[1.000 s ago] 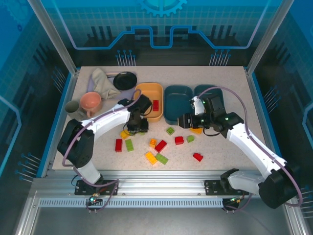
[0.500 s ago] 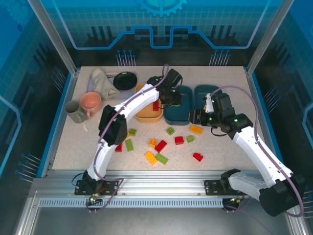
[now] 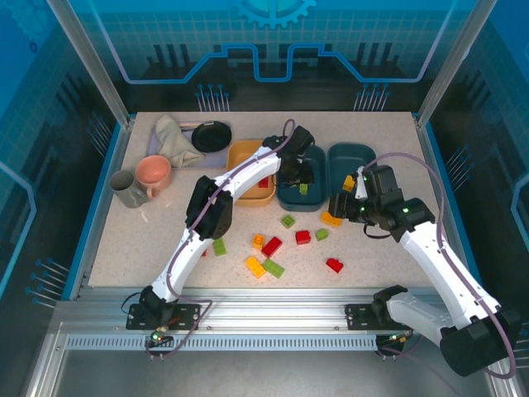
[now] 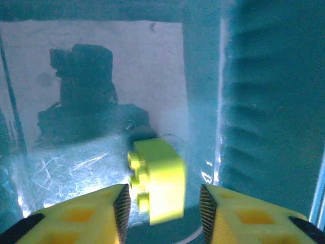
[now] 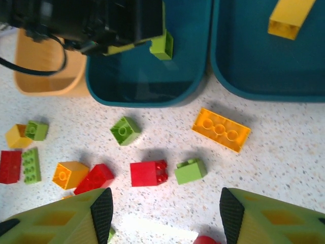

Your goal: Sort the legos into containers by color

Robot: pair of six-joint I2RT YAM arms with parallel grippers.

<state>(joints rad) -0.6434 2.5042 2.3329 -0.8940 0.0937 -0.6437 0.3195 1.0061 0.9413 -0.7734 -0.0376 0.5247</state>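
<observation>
Both jaws apart above speckled table (image 3: pixel 132 240), blue walls (image 3: pixel 273 41) around.

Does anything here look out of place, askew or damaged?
Only one thing: the yellow brick in the right teal tray lies askew, with its smooth sides showing. Nothing looks spilled or damaged.
</observation>
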